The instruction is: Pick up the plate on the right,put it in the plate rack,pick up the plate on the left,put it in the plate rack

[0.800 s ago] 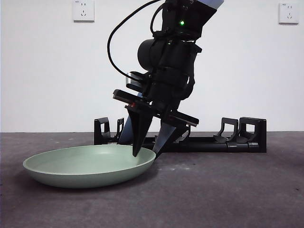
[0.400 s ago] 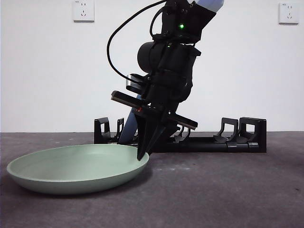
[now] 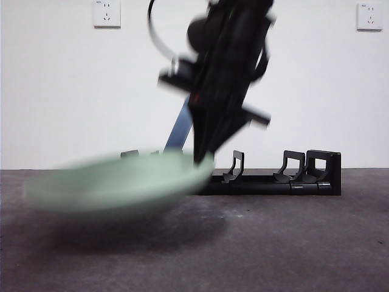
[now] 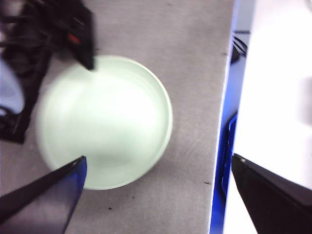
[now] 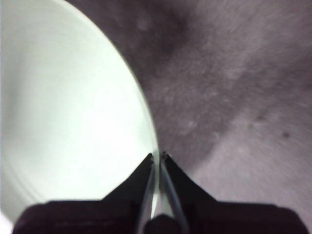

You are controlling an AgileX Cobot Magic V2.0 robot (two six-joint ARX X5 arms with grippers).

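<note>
A pale green plate (image 3: 121, 182) hangs blurred just above the dark table, held by its right rim. My right gripper (image 3: 203, 159) comes down from above and is shut on that rim; in the right wrist view its jaws pinch the plate's (image 5: 63, 122) edge at the gripper (image 5: 158, 158). The left wrist view looks down from high up on the plate (image 4: 105, 122), with the left gripper (image 4: 158, 157) open and holding nothing. The right gripper (image 4: 87, 61) shows there at the plate's edge. The black plate rack (image 3: 273, 179) lies behind the plate, its left part hidden.
Two wall sockets (image 3: 107, 13) sit high on the white wall. In the left wrist view the table's edge (image 4: 226, 97) runs beside a blue strip and a white area. Part of the rack (image 4: 14, 122) shows near the plate.
The right gripper's jaws closed on the plate's right rim, then rose. The plate has left the table and now hangs blurred in motion, higher than before.
</note>
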